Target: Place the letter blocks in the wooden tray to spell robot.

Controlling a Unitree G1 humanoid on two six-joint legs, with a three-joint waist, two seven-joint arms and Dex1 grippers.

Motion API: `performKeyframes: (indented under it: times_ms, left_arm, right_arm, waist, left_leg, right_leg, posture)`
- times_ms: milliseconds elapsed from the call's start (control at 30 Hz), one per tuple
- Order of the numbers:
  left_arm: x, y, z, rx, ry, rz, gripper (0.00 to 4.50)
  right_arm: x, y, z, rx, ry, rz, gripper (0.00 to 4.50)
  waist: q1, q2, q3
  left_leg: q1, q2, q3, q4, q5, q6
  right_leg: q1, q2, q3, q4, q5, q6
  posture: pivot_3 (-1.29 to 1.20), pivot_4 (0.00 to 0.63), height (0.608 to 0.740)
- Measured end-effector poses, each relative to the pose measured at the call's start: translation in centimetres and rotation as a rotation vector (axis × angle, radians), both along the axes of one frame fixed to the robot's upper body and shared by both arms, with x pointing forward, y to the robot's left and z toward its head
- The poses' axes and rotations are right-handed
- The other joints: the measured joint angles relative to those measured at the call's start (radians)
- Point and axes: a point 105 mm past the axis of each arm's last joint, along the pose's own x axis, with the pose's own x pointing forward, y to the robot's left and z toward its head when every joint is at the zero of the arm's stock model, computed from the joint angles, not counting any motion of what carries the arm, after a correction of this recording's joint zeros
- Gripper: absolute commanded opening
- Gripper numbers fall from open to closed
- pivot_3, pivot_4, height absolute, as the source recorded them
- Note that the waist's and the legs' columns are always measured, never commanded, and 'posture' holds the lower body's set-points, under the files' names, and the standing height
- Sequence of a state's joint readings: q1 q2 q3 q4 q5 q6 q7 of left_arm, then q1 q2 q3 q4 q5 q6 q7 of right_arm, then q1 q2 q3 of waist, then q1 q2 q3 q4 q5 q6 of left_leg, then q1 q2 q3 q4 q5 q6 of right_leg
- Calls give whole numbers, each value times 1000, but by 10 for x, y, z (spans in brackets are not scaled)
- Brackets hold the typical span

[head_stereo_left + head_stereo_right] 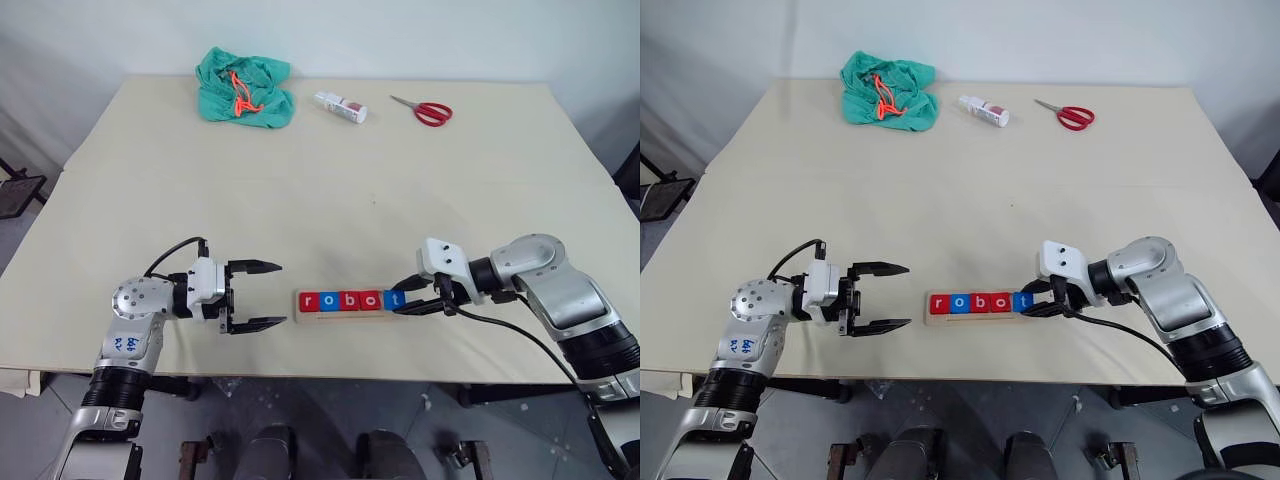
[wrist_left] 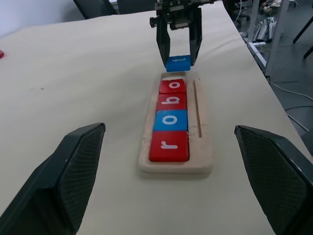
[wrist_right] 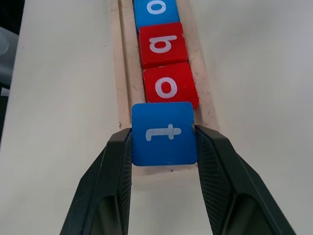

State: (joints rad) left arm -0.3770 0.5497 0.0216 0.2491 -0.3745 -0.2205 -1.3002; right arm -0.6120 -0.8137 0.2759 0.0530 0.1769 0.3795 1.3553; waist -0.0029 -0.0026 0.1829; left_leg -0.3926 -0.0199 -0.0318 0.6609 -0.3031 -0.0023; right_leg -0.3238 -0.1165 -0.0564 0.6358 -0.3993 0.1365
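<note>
The wooden tray lies near the table's front edge. In it sit letter blocks in a row: a red r, a blue o, a red b and a red o. My right gripper is shut on the blue t block at the tray's right end, right beside the red o. The t is held just above the tray. My left gripper stands open just left of the tray, nothing between its fingers.
At the table's far edge lie a crumpled green cloth, a small white bottle and red scissors. The table's front edge runs just below the tray.
</note>
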Motion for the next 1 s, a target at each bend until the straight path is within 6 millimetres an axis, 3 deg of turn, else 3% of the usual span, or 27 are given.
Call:
performKeyframes:
  times_ms: [100, 400, 600, 733, 833, 1000]
  left_arm:
    - [0, 0, 1, -2, -5, 6, 4500]
    - [0, 0, 0, -6, -2, 18, 4500]
    - [1, 0, 0, -8, -4, 22, 4500]
    - [1, -1, 1, -11, -7, 19, 4500]
    - [3, -1, 2, -12, -9, 20, 4500]
    - [6, -6, 5, -26, -22, 5, 4500]
  right_arm:
    - [3, 1, -1, -2, -5, 2, 1458]
    - [1, 4, -2, 1, 0, 25, 4469]
    - [2, 5, 7, 19, -31, 11, 4469]
    - [7, -5, 15, 40, -61, -56, 3675]
    - [5, -24, 25, 34, -78, -128, 2651]
    - [-8, -27, 17, 31, -35, -174, 827]
  waist:
    - [0, 0, 0]
    - [0, 0, 0]
    - [0, 0, 0]
    - [3, 0, 0]
    - [3, 0, 0]
    - [2, 0, 0]
  left_leg:
    - [0, 0, 0, 0, 0, 0]
    - [0, 0, 0, 0, 0, 0]
    - [0, 0, 0, 0, 0, 0]
    - [-1, -1, 0, 0, 0, 0]
    - [-1, -1, -1, 0, 0, 0]
    - [-1, 0, -1, 0, 0, 0]
  right_leg:
    - [0, 0, 0, 0, 0, 0]
    - [0, 0, 0, 0, 0, 0]
    - [0, 0, 0, 0, 0, 0]
    - [0, 0, 0, 0, 0, 0]
    - [0, 0, -2, 0, 0, 0]
    - [0, 0, -2, 0, 0, 0]
  posture:
    - [0, 150, 740]
    - [0, 150, 740]
    - [0, 150, 740]
    - [0, 150, 740]
    - [0, 150, 740]
    - [0, 150, 740]
